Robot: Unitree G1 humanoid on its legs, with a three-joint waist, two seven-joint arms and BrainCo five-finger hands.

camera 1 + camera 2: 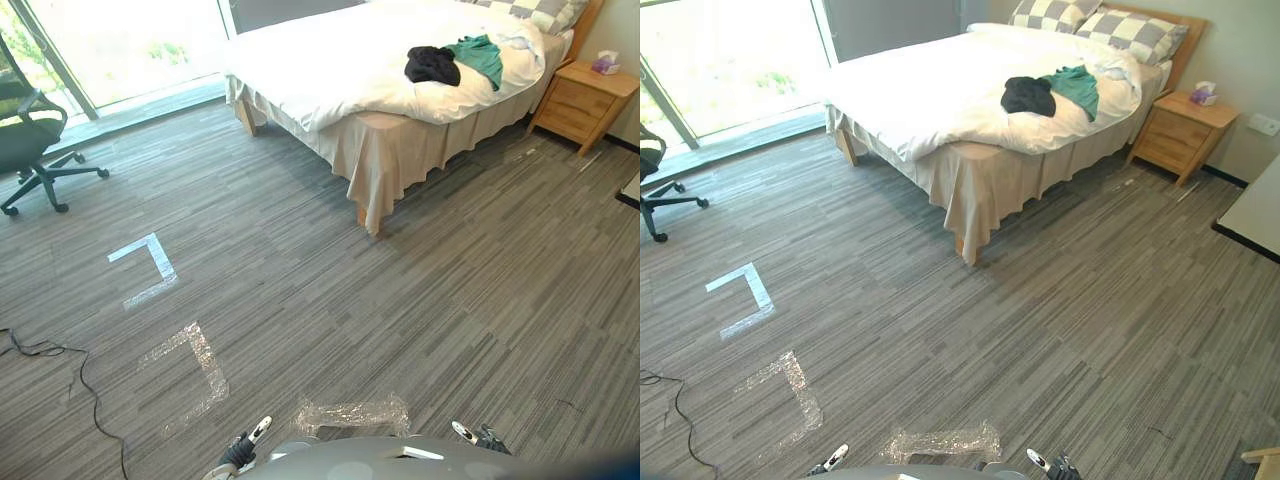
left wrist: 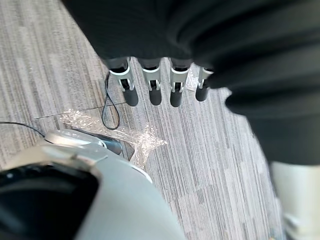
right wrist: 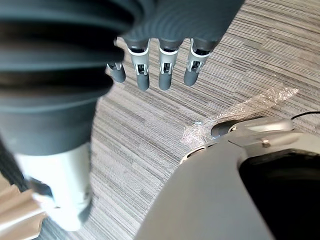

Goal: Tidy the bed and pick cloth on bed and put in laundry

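Note:
A black cloth [image 1: 432,64] and a green cloth [image 1: 480,55] lie bunched side by side on the white duvet of the bed [image 1: 330,60], near its head end and far across the carpet from me. Checked pillows [image 1: 1090,25] rest against the headboard. My left hand [image 2: 150,85] hangs over the carpet with straight fingers and holds nothing. My right hand [image 3: 165,70] hangs the same way on the other side, fingers straight and empty. Both hands are far from the bed.
A wooden nightstand [image 1: 585,100] with a tissue box [image 1: 604,64] stands beside the bed's head. A black office chair [image 1: 30,140] sits by the window at the left. Tape corners [image 1: 150,265] mark the carpet. A white wall edge [image 1: 1255,215] juts in at the right.

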